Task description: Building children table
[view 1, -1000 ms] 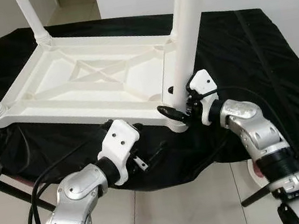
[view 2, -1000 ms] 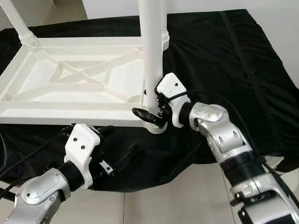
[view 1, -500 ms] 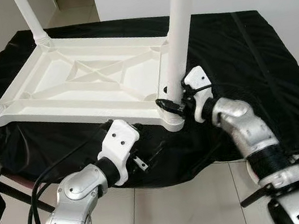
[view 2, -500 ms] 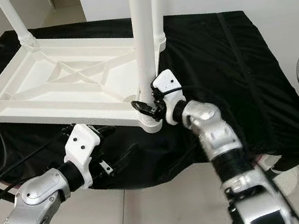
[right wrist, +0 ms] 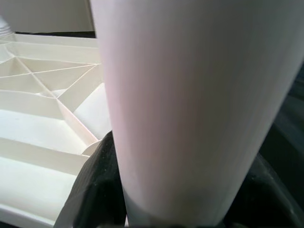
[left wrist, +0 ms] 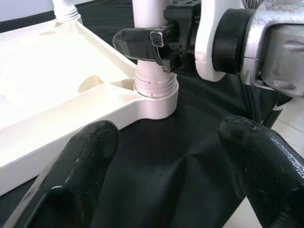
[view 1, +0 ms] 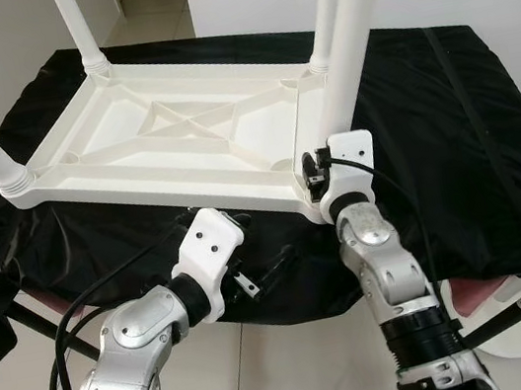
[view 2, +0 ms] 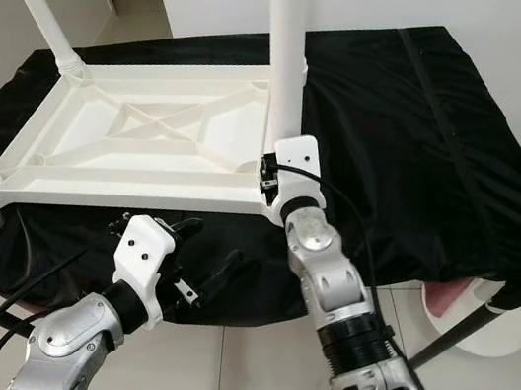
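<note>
On the black cloth [view 1: 449,123] covering the worktop, a white plastic table [view 1: 171,140] lies upside down with its four legs pointing up. At its near right corner the right gripper [left wrist: 156,40] is clenched around the base of the near right leg [view 1: 353,29], just above the ribbed collar where the leg enters its corner socket [left wrist: 154,97]. Compared with a second ago, the right forearm has swung from out at the right to almost straight in front of the corner, its wrist now pointing up at the leg; to my eye that is the turn of a wrist screwing the leg home. The leg stands upright and the collar sits close on the socket, so this last leg looks nearly seated, though I cannot tell whether it is fully tight.

The left gripper [view 1: 260,280] hovers low over the cloth at the worktop's near edge, its fingers [left wrist: 90,156] spread apart and holding nothing, pointed at the same corner.

As for containers, the only hollows are the ribbed compartments on the table's underside, and they hold nothing. The other three legs stand in their sockets at the remaining corners.
</note>
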Tool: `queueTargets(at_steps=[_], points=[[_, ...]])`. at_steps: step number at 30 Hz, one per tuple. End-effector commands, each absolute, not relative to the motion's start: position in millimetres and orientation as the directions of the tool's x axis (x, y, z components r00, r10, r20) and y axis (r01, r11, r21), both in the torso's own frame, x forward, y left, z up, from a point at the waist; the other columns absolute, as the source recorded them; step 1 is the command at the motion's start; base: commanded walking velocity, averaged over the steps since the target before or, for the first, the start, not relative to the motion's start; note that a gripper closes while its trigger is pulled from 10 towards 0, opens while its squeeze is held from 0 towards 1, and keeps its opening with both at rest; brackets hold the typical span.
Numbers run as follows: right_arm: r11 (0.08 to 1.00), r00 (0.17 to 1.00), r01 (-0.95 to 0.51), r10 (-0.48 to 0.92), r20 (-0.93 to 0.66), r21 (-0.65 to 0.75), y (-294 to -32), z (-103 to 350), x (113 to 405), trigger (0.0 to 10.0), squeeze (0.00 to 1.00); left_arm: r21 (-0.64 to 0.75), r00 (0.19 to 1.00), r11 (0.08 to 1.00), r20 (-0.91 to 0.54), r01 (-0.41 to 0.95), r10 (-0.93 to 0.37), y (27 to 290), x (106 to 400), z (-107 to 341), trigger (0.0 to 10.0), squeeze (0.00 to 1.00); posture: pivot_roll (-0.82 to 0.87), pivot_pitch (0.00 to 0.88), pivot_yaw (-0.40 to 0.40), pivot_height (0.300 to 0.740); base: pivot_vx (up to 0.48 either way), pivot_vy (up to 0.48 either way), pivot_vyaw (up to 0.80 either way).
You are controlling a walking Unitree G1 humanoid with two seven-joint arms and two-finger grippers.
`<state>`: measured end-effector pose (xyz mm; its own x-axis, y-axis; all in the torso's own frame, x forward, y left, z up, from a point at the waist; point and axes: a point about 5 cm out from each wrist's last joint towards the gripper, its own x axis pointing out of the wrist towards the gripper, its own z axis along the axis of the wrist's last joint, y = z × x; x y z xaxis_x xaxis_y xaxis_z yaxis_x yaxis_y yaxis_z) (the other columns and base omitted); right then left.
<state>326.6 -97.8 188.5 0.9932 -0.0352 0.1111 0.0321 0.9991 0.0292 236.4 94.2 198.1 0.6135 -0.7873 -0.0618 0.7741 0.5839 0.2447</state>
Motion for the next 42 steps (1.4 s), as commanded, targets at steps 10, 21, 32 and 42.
queueTargets(at_steps=[10, 21, 32, 42], points=[[0.916, 0.906, -0.400, 0.395, 0.152, 0.004, -78, 195, 322, 10.0, 0.00, 0.247, 0.658, 0.627, -0.061, 0.738, -0.751, 96, 238, 196, 10.0, 0.00, -0.01, 0.148, 0.036, 0.740, 0.000, 0.000, 0.00], [0.575, 0.592, -0.774, 0.806, 0.021, -0.265, -99, 208, 325, 10.0, 0.00, 0.249, 0.662, 0.632, -0.058, 0.734, -0.747, 97, 238, 197, 10.0, 0.00, -0.01, 0.148, 0.036, 0.740, 0.000, 0.000, 0.00], [0.480, 0.521, -0.837, 0.846, -0.114, -0.261, -102, 201, 344, 0.0, 0.00, 0.250, 0.668, 0.637, -0.059, 0.729, -0.742, 99, 237, 198, 10.0, 0.00, 0.00, 0.155, 0.036, 0.740, 0.000, 0.000, 0.00], [0.875, 0.881, -0.470, 0.456, -0.124, -0.117, -115, 175, 359, 0.0, 0.00, 0.244, 0.668, 0.638, -0.059, 0.730, -0.742, 98, 236, 197, 10.0, 0.00, 0.00, 0.159, 0.032, 0.740, 0.000, 0.000, 0.00]])
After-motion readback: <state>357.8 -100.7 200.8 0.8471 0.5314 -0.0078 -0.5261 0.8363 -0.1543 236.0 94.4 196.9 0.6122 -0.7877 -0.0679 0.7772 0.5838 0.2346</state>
